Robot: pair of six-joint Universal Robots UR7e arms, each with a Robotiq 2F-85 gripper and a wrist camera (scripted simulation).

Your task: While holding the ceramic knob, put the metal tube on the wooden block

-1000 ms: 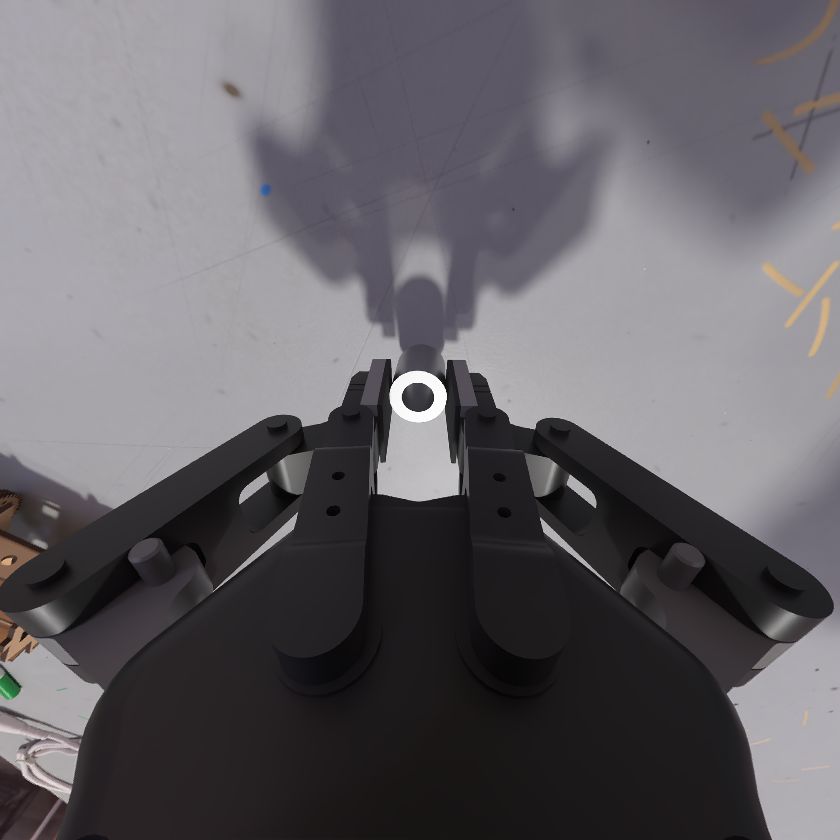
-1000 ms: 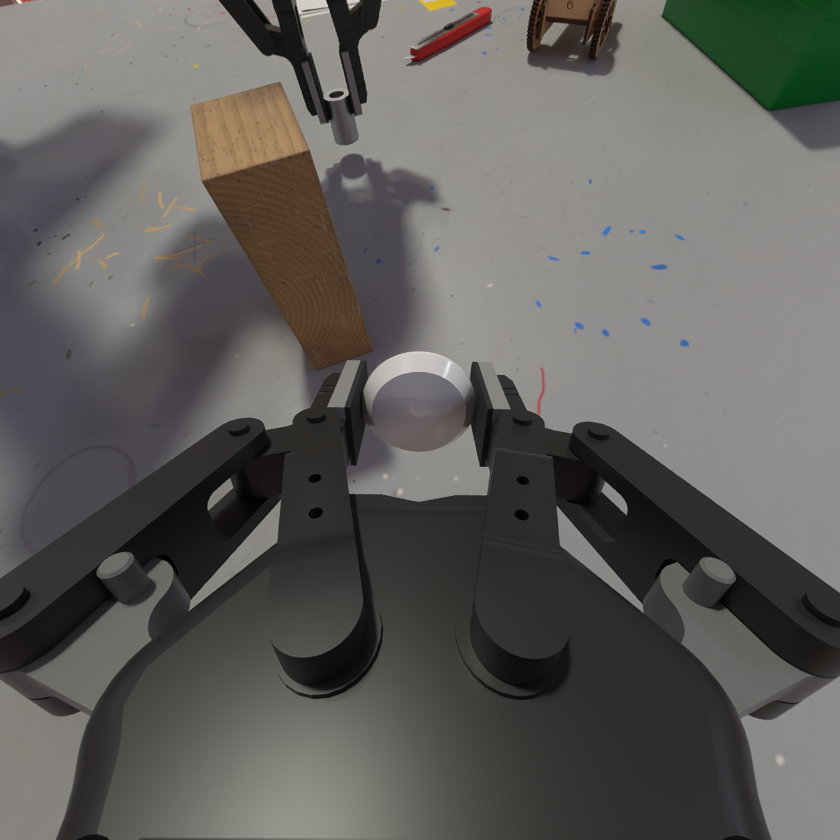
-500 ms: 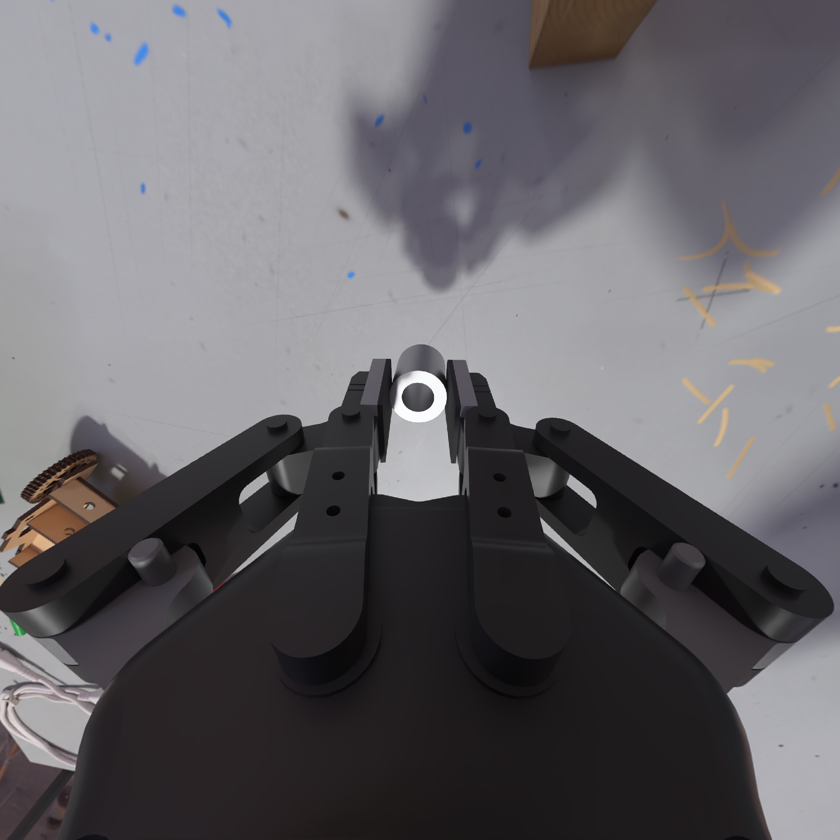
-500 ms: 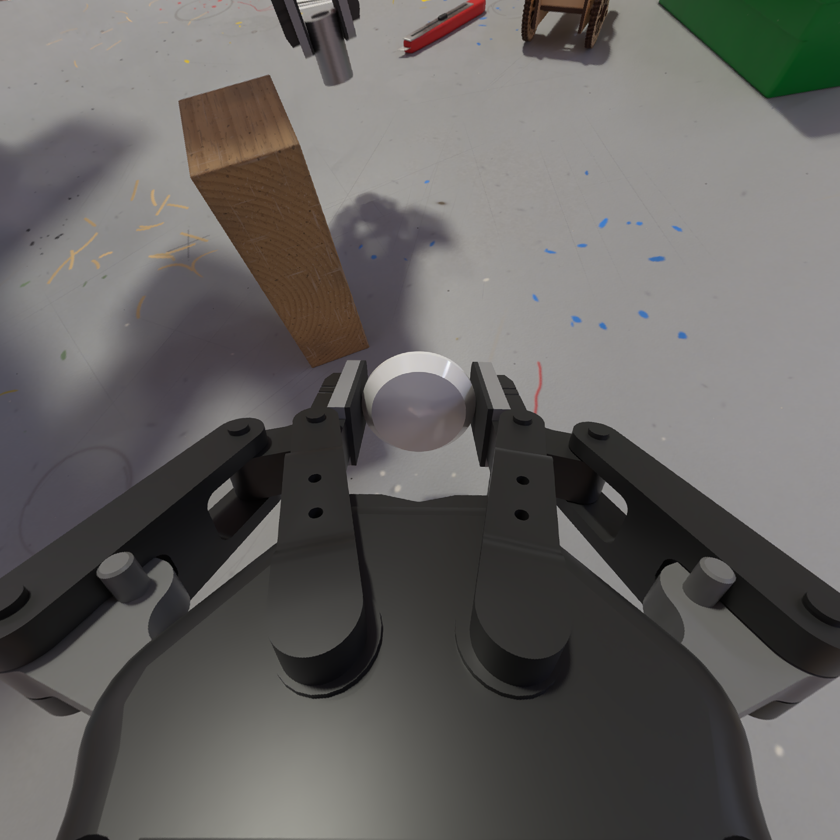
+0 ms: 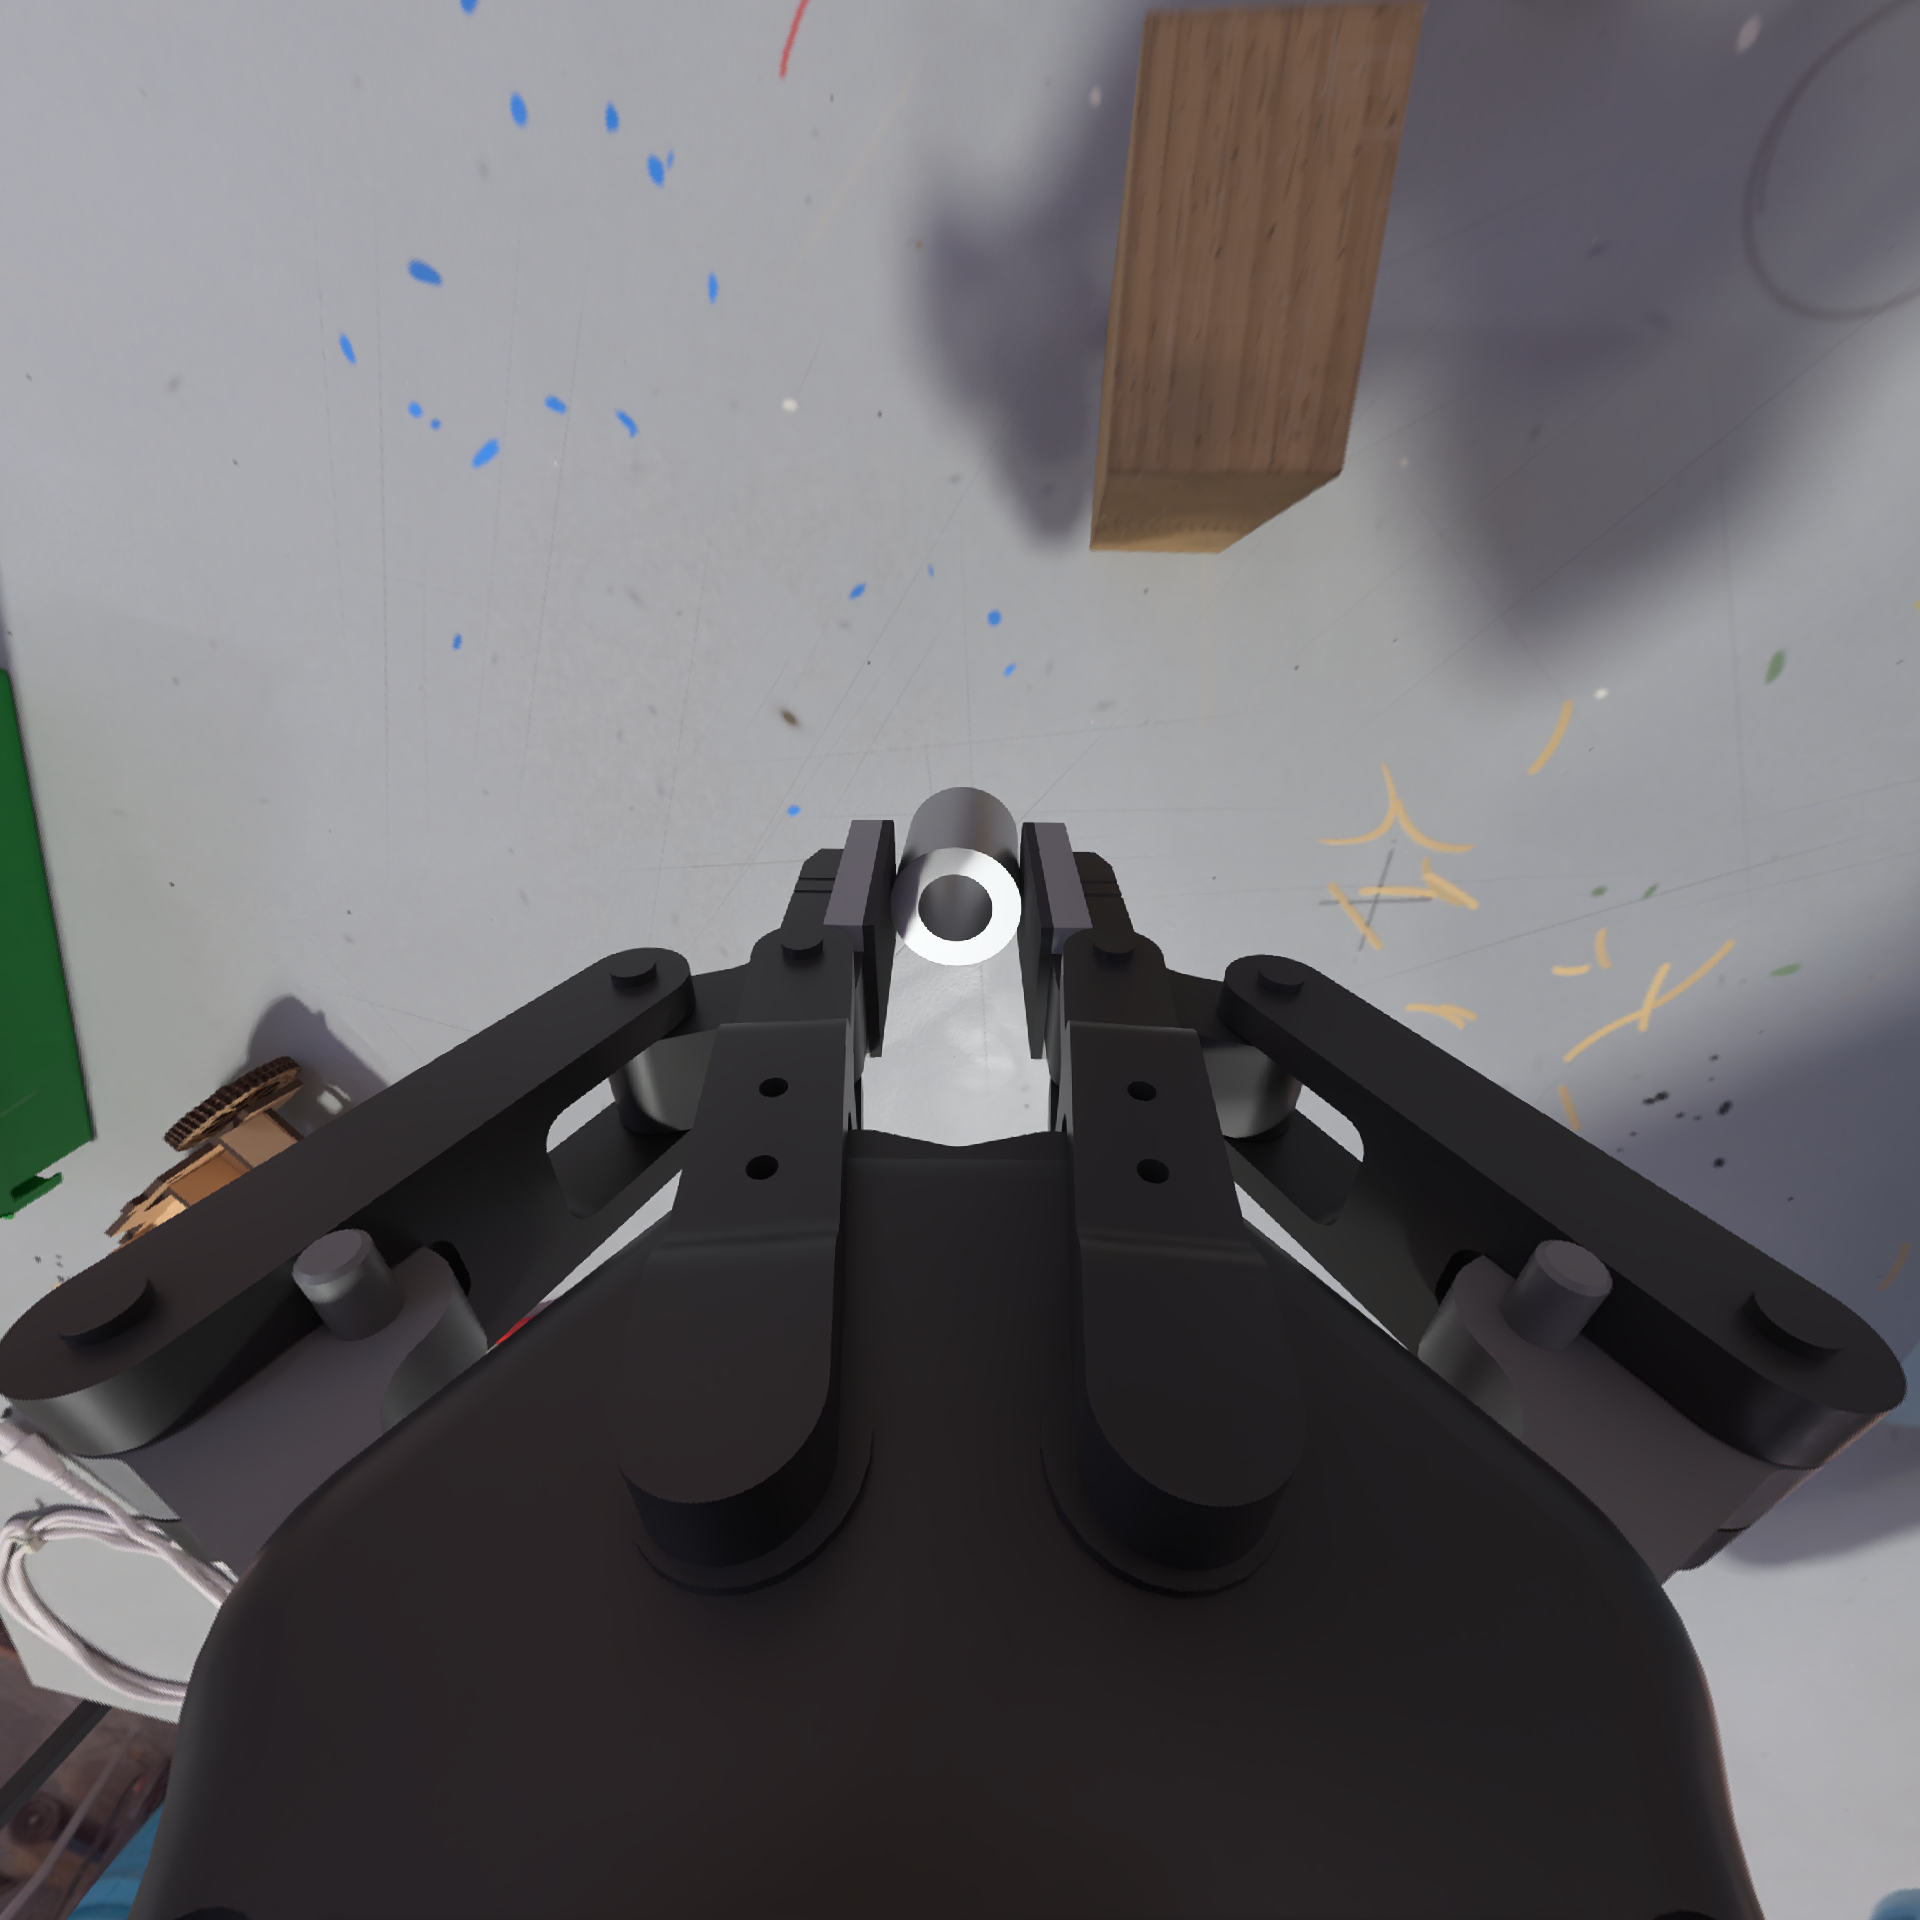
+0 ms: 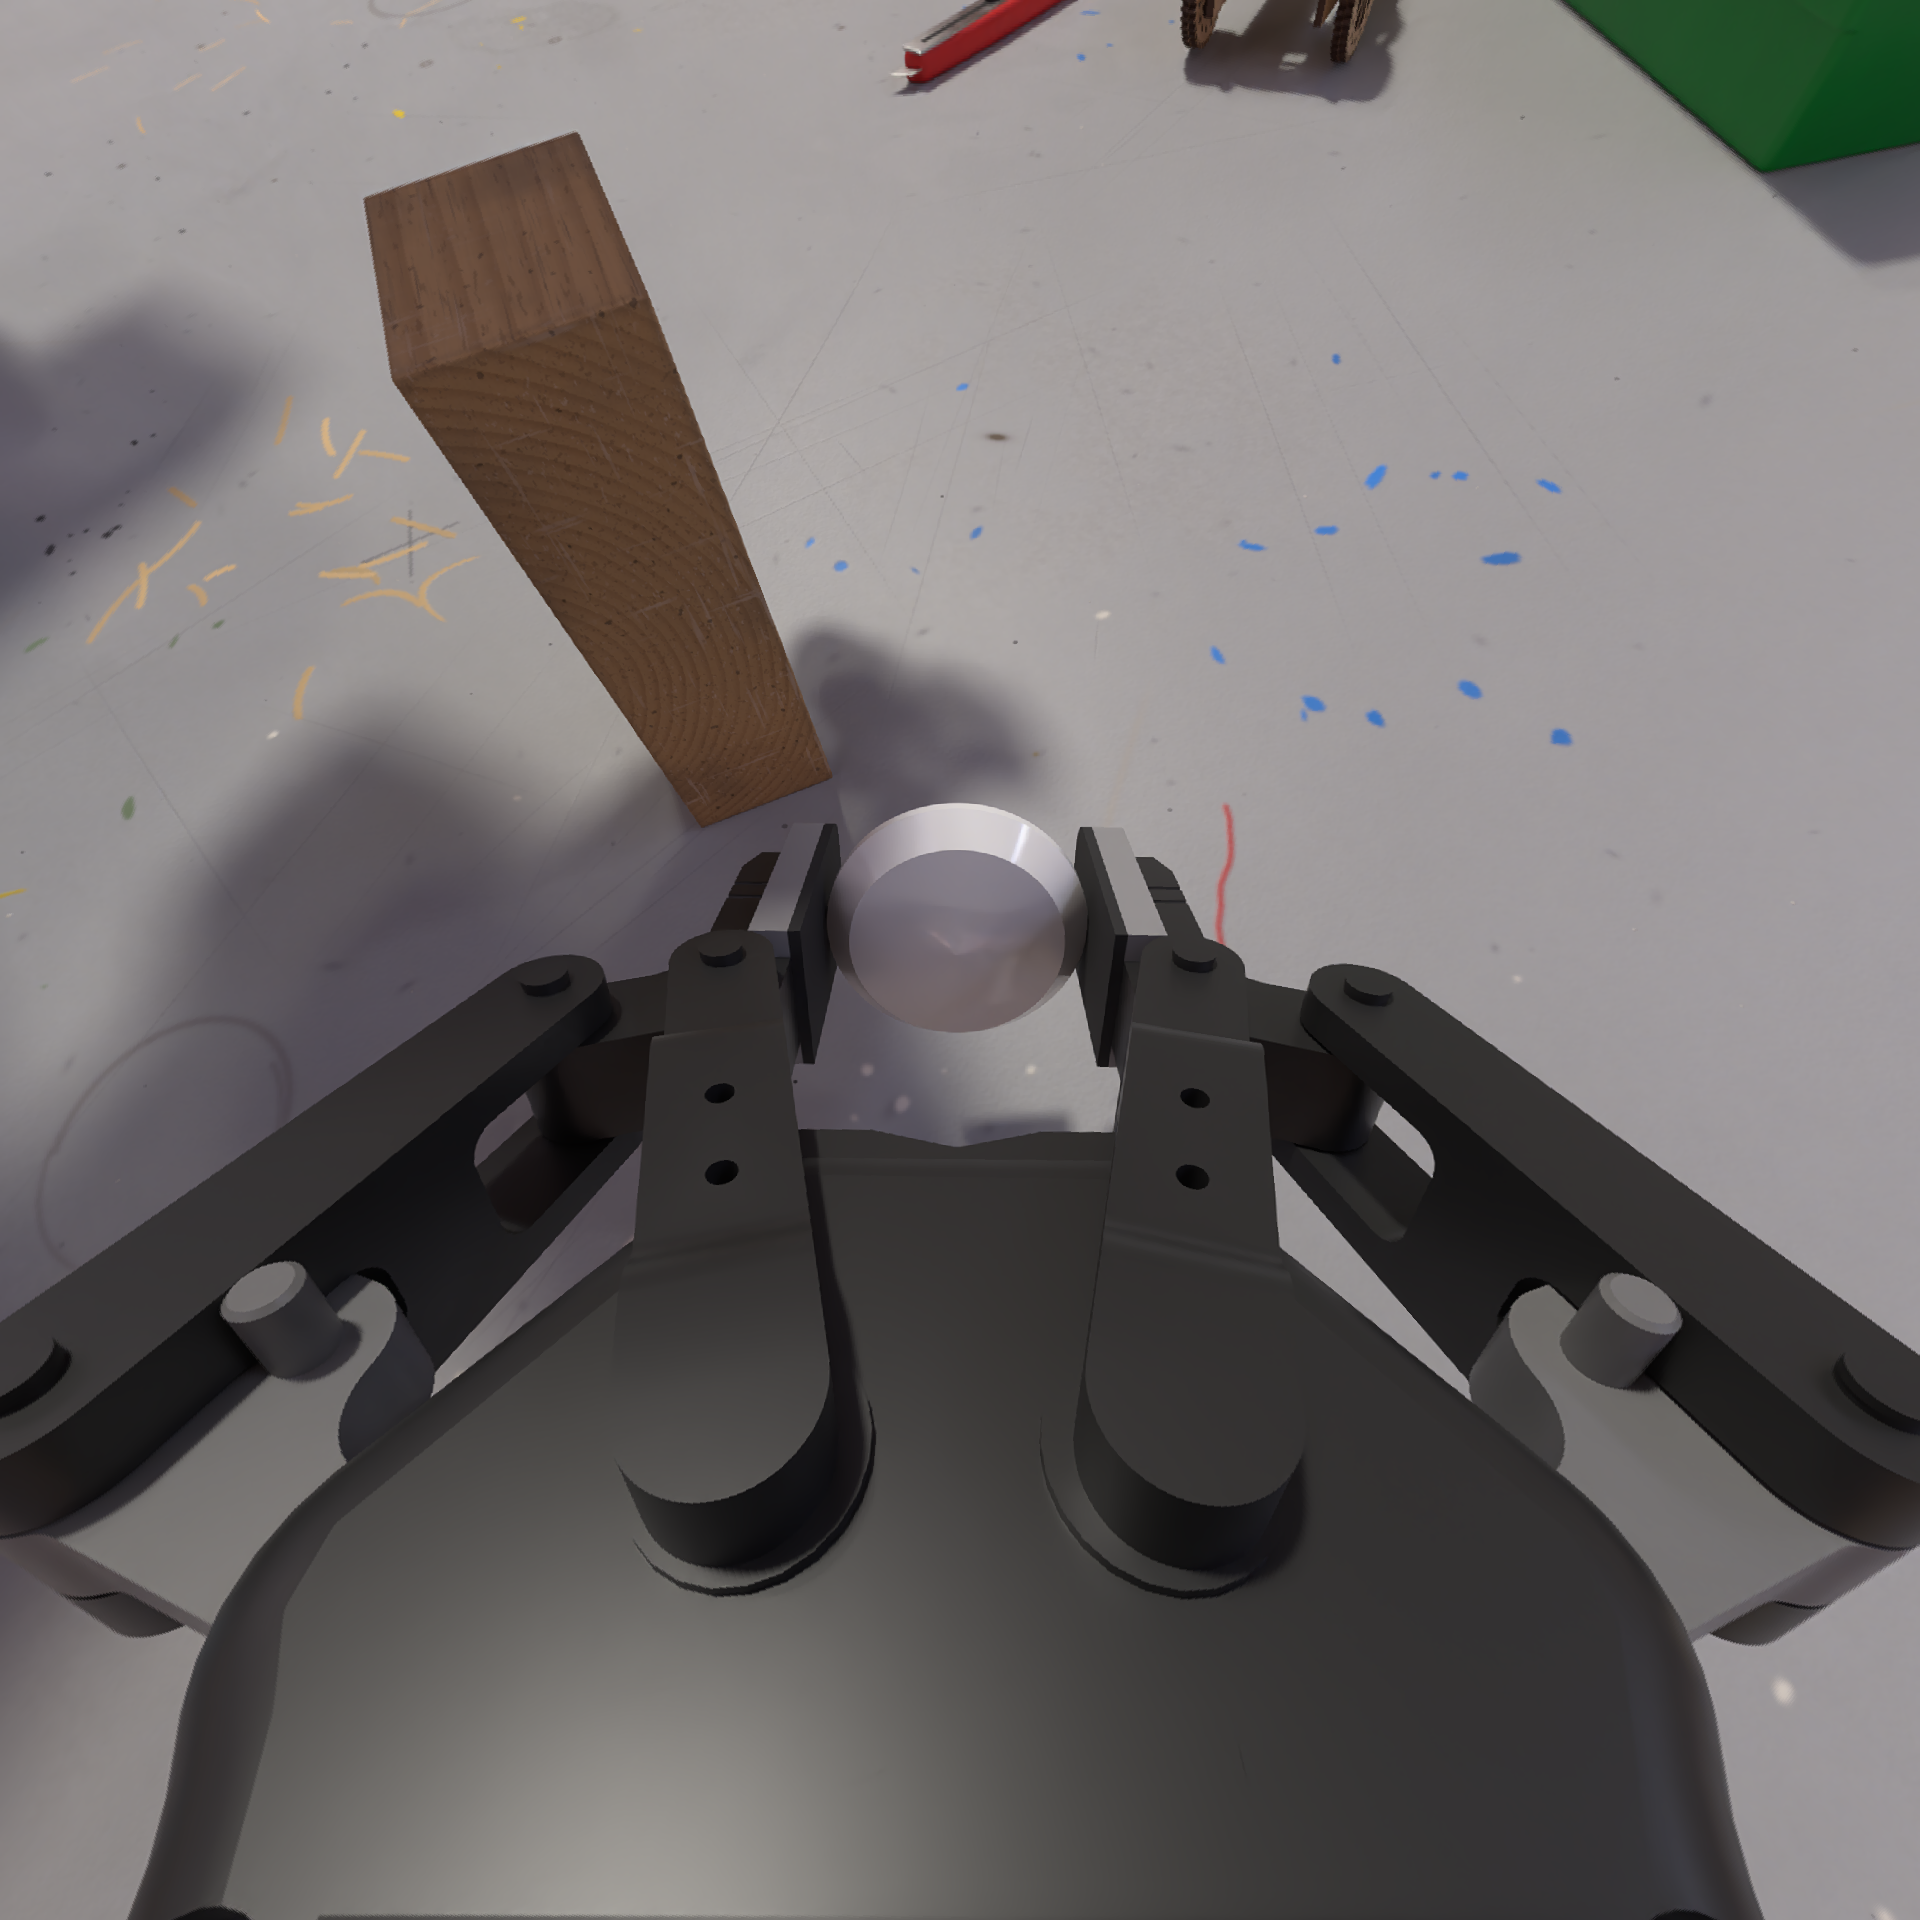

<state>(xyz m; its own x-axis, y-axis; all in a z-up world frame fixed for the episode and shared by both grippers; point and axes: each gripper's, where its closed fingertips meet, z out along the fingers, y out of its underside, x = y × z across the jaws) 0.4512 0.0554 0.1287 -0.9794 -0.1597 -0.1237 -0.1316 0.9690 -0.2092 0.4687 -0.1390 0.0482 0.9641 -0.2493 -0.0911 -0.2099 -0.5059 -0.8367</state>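
My left gripper (image 5: 956, 883) is shut on a short metal tube (image 5: 958, 896), held high above the grey table with its open end toward the camera. The wooden block (image 5: 1242, 281) stands upright ahead and to the right, well below the tube. My right gripper (image 6: 954, 914) is shut on a white ceramic knob (image 6: 954, 920), held above the table. In the right wrist view the tall wooden block (image 6: 582, 468) stands just ahead and left of the knob, its top face bare. The left gripper is out of the right wrist view.
A green box (image 6: 1787, 73), a small wooden wheeled cart (image 6: 1273, 21) and a red tool (image 6: 977, 47) lie at the far side. The green box (image 5: 31, 935), the cart (image 5: 223, 1143) and white cables (image 5: 83, 1600) show at the left. Wood shavings (image 5: 1455, 894) lie right.
My left gripper has risen with the metal tube and left the right wrist view. The wooden block has come into the left wrist view. The right gripper has kept the knob, almost still.
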